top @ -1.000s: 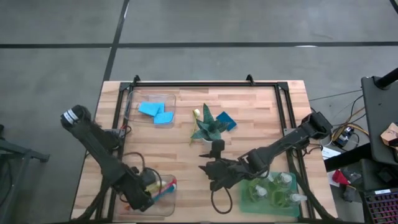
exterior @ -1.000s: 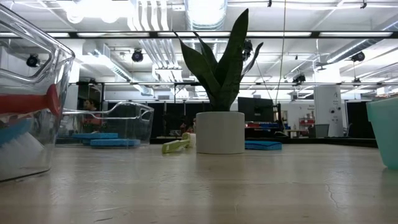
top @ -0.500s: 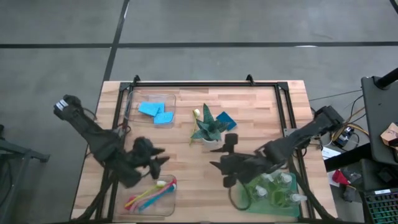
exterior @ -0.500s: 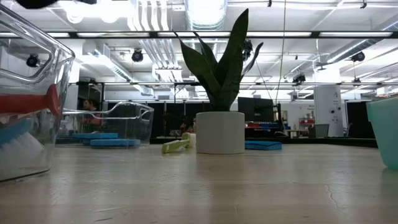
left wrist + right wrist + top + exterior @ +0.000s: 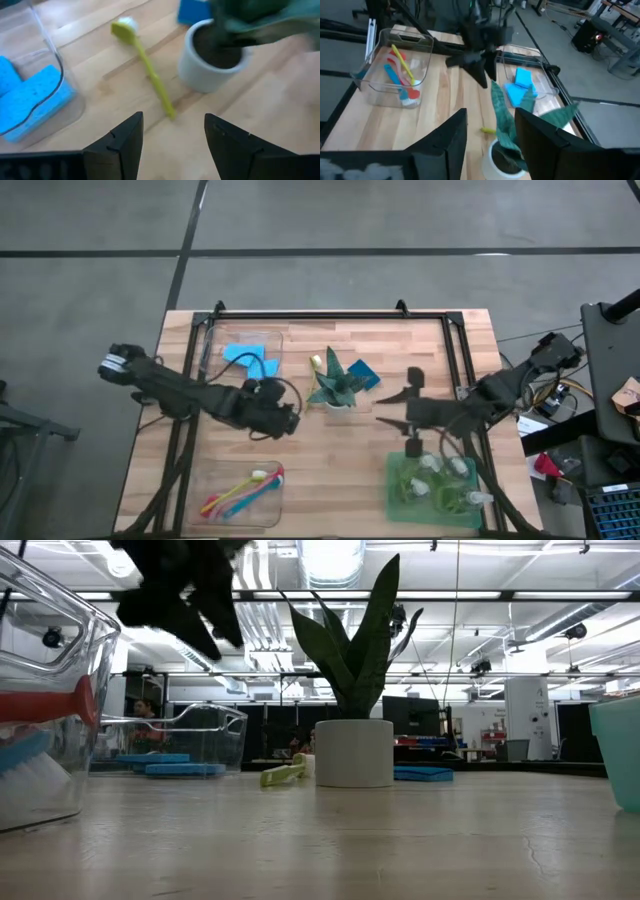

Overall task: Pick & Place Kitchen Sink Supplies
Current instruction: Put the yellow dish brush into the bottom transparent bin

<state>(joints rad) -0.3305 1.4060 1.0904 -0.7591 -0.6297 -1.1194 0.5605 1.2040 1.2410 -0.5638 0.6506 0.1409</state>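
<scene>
Hovering over the wooden table (image 5: pixel 300 470) just beside the potted plant (image 5: pixel 332 385), the left gripper (image 5: pixel 283 420) is spread open with nothing between its fingers (image 5: pixel 122 145). From its wrist view a yellow-green brush (image 5: pixel 145 62) lies loose on the wood, next to the plant's white pot (image 5: pixel 212 62), with its white-tipped head pointing away from the gripper. On the far side of the pot from the brush, a lone blue sponge (image 5: pixel 363 374) rests flat on the table, partly under the leaves. Two more blue sponges (image 5: pixel 250 358) sit in the clear bin (image 5: pixel 215 345) beyond the left gripper, away from the plant. A second clear bin (image 5: pixel 275 505), near the table's front edge on the left arm's side, holds blue, red-pink and yellow brushes (image 5: pixel 238 492). The right gripper (image 5: pixel 393 409) hangs on the plant's other side, over bare table behind the green tray (image 5: pixel 396 505) holding the clear pump bottles (image 5: pixel 440 480); its fingers (image 5: pixel 447 137) stand apart and hold nothing.
</scene>
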